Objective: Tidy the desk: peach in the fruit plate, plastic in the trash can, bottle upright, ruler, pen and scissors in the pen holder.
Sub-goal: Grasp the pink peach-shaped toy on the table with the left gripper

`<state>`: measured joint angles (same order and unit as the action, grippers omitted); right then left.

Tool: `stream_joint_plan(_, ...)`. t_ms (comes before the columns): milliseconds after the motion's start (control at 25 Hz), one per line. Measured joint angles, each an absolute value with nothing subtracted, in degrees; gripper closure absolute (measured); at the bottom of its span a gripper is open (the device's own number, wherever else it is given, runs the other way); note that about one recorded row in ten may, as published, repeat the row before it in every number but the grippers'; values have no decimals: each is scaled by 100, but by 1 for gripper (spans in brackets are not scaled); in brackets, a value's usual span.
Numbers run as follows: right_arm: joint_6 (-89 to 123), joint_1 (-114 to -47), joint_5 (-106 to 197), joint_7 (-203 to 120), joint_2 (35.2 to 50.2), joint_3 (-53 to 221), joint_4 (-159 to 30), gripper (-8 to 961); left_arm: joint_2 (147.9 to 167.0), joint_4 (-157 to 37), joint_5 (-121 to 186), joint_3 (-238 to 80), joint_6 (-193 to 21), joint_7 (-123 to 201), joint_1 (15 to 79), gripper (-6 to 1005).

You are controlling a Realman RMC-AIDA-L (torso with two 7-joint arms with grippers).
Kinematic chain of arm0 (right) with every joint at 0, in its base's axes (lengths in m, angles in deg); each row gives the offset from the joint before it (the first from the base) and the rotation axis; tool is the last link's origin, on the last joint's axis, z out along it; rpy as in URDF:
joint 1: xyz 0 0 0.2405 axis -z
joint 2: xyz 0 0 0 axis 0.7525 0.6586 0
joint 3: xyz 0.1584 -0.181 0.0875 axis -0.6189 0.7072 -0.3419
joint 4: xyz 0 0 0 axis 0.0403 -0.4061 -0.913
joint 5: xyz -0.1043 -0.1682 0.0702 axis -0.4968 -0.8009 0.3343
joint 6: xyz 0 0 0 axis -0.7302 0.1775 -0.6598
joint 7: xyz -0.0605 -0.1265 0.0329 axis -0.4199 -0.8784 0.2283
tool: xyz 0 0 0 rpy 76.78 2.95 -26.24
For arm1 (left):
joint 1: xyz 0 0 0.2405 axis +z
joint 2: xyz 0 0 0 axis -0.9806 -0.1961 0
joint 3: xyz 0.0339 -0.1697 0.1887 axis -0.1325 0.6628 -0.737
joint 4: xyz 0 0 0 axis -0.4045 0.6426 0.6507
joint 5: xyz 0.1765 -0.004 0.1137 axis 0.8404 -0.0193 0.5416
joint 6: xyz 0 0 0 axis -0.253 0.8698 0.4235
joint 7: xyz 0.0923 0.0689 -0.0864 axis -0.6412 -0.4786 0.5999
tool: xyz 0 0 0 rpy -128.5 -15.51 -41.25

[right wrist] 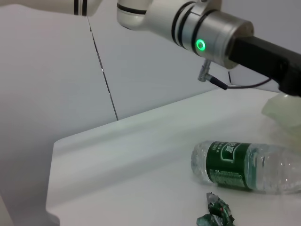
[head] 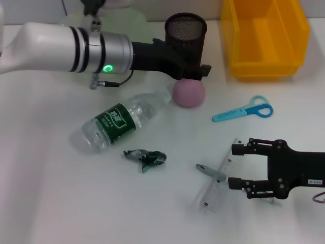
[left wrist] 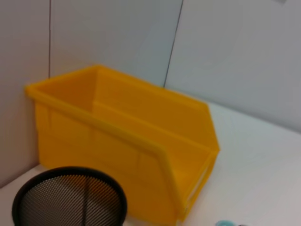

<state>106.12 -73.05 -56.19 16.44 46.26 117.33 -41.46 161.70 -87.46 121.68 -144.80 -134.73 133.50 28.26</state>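
Reaching across the bench, the left gripper (head: 195,71) sits over the peach (head: 189,92) beside the pen holder (head: 186,31); it is empty, but whether it is open or closed cannot be told. Right gripper (head: 237,165) spread around the ruler (head: 219,180) near the front edge.

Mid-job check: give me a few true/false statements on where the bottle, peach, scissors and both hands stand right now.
1. The bottle stands upright. False: it lies on its side.
2. The left hand is over the peach. True.
3. The scissors are in the pen holder. False: they lie on the desk.
4. The right hand is open at the ruler. True.
5. The plastic is in the yellow bin. False: it lies near the bottle.
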Motion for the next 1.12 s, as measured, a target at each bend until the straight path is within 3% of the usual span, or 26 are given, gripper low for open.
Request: stream_joint_plan(1120,10601,-7337,-5619,1642,4618,11733,-4137,152,16170,-8807,11411,-17227,-11400,14361,2752,183)
